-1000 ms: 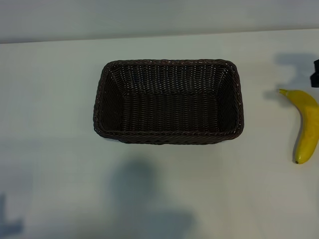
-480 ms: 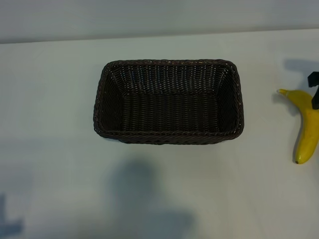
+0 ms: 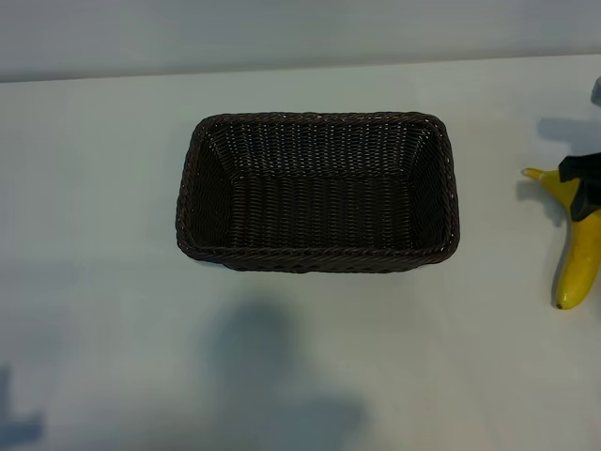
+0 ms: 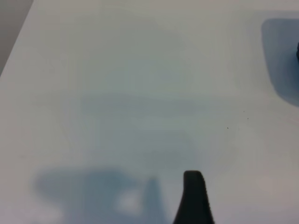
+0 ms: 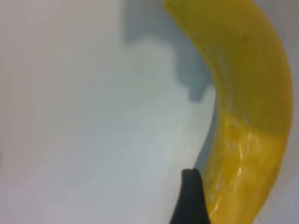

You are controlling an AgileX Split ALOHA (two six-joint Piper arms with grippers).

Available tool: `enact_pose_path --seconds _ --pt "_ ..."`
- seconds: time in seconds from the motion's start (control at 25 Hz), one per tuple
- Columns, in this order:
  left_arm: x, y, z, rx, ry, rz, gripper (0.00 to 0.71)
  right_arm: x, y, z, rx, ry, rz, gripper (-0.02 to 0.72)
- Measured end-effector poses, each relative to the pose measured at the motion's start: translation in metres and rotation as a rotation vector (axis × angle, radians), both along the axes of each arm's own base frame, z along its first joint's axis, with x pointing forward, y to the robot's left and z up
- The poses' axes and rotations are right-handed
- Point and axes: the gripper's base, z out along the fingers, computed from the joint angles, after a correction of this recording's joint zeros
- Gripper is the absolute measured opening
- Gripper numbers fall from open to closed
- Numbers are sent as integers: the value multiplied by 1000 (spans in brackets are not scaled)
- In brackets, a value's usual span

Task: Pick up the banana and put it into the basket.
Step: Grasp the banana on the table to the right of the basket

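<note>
yellow banana (image 3: 575, 252) lies on the white counter (image 3: 94, 188) at the far right, well apart from the dark wicker basket (image 3: 317, 256), which sits empty mid-counter, open side up to receive it. right end effector (image 3: 582, 188), jaws spread, is over the banana's upper half near the stem, one finger (image 5: 189, 200) just beside the fruit, apparently lined up to straddle it; nothing pinched yet. left end effector (image 4: 194, 200) parked, spread, over bare counter, likely not needed for this pick.
</note>
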Motion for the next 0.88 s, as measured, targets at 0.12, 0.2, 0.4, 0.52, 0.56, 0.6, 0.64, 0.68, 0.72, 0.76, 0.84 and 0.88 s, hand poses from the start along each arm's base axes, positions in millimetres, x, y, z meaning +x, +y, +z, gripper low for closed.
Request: enact_pose_path --seconds 0.12,0.2,0.4,0.52,0.56,0.6,0.64,0.68,0.72,0.76,0.84,0.88 --pt "0 0 0 0 0 0 570 3 -1 -12 -11 16 4 572" --pt "0 0 0 0 0 0 570 5 -2 -20 -14 24 3 572" --pt "0 0 0 1 0 0 570 8 -2 -35 -15 49 0 572" --pt "0 0 0 1 0 0 570 8 -2 -42 -14 66 0 572" --pt "0 0 0 1 0 0 570 8 -2 -45 -13 73 0 572" --pt "0 0 0 1 0 0 570 8 -3 -46 -14 76 1 572" --pt "0 0 0 1 0 0 570 9 -3 -46 -13 76 -1 572" --pt "0 0 0 1 0 0 570 9 -3 -47 -13 77 -1 569" --pt "0 0 0 1 0 0 570 9 -3 -47 -14 77 0 559" --pt "0 0 0 1 0 0 570 9 -3 -47 -14 77 0 535" --pt "0 0 0 1 0 0 570 9 -3 -47 -15 77 1 434" --pt "0 0 0 1 0 0 570 9 -3 -47 -14 77 0 417"
